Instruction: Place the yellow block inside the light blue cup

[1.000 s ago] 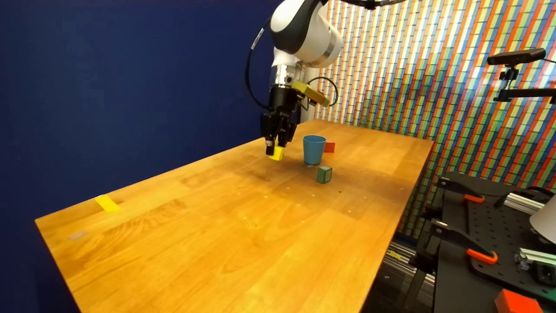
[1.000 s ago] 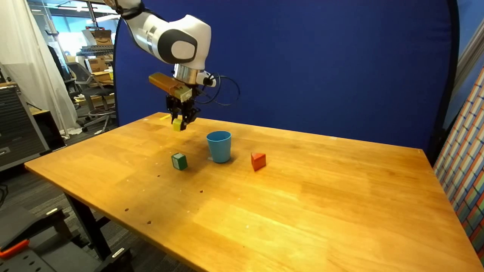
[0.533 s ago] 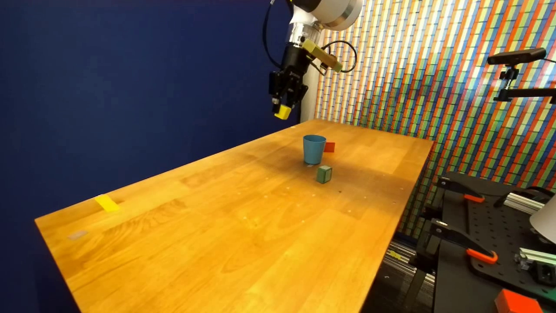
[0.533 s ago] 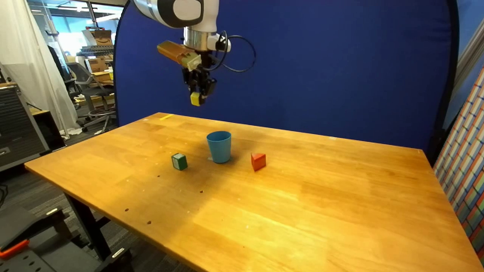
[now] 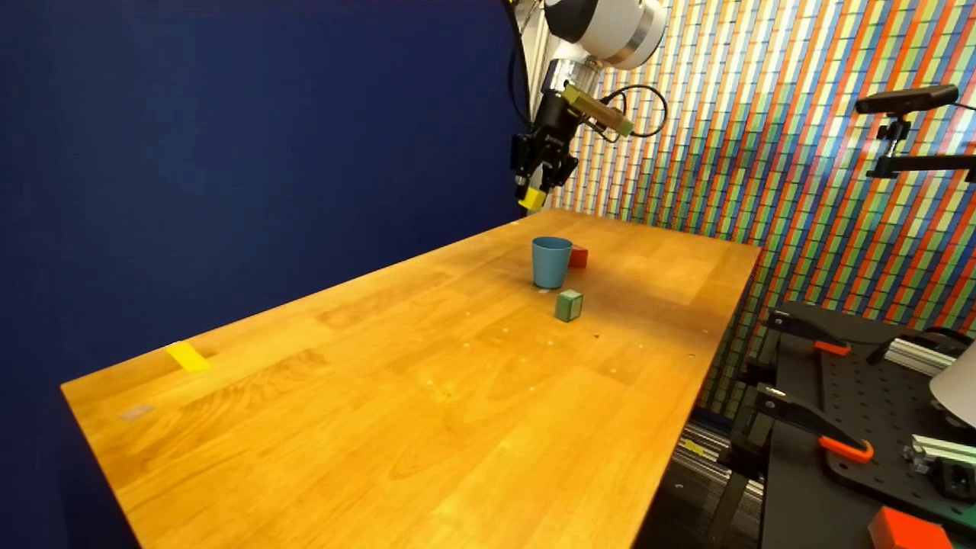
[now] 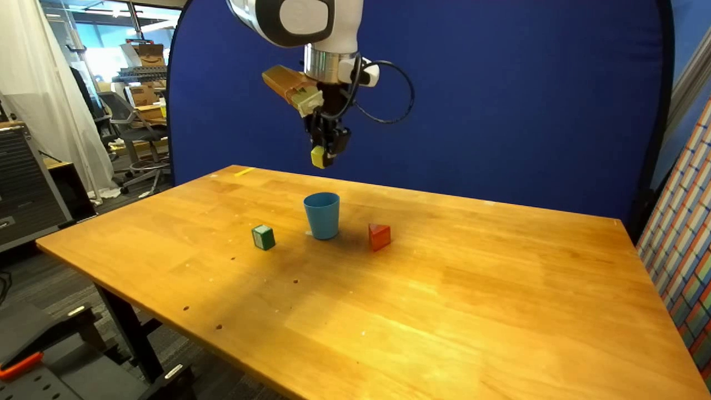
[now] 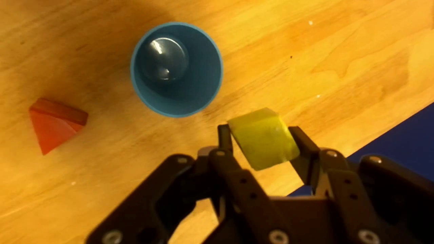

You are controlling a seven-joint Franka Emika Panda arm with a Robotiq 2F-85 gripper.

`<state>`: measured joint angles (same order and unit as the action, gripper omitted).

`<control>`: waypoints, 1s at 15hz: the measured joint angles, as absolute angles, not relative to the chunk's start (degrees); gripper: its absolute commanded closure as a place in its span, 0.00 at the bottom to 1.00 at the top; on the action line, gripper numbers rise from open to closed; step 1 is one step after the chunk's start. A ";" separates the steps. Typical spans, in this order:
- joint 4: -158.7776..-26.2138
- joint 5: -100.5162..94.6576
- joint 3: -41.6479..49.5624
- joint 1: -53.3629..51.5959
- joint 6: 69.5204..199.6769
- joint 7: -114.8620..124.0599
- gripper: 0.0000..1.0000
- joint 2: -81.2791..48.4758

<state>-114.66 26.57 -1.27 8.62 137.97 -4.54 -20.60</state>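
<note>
The yellow block [image 7: 266,140] is tilted between the two fingertips of my gripper [image 7: 263,138]. The gripper is shut on it and holds it in the air, as both exterior views show, with the block [image 5: 532,200] [image 6: 318,157] below the gripper [image 6: 326,151]. The light blue cup [image 5: 550,263] stands upright on the table, also in an exterior view [image 6: 323,216]. In the wrist view the cup [image 7: 205,71] is seen from above, its inside empty, up and left of the block. The block is higher than the cup's rim and not over its opening in the wrist view.
A green block [image 5: 569,306] [image 6: 263,237] stands on the table near the cup. A red wedge-like block [image 6: 379,237] [image 7: 56,125] lies on the cup's other side. Yellow tape [image 5: 187,356] is stuck near the table edge. A blue backdrop [image 6: 500,100] stands behind the table.
My gripper has risen from low near the table with the yellow block in it, then moved right in both exterior views and slightly lower. The cup and other blocks have not moved.
</note>
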 measured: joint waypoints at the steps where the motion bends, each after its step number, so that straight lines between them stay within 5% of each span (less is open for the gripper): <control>1: -114.96 27.21 -1.12 9.15 137.96 -4.54 0.80 -21.04; 8: -115.58 30.00 -1.08 10.57 137.91 -4.54 0.80 -25.27; 9: -115.58 30.23 -1.08 10.59 137.91 -4.54 0.30 -25.69; 15: -115.88 32.97 -1.45 11.55 136.92 -5.53 0.00 -26.06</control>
<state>-115.88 32.97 -1.45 11.55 136.92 -5.53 -26.06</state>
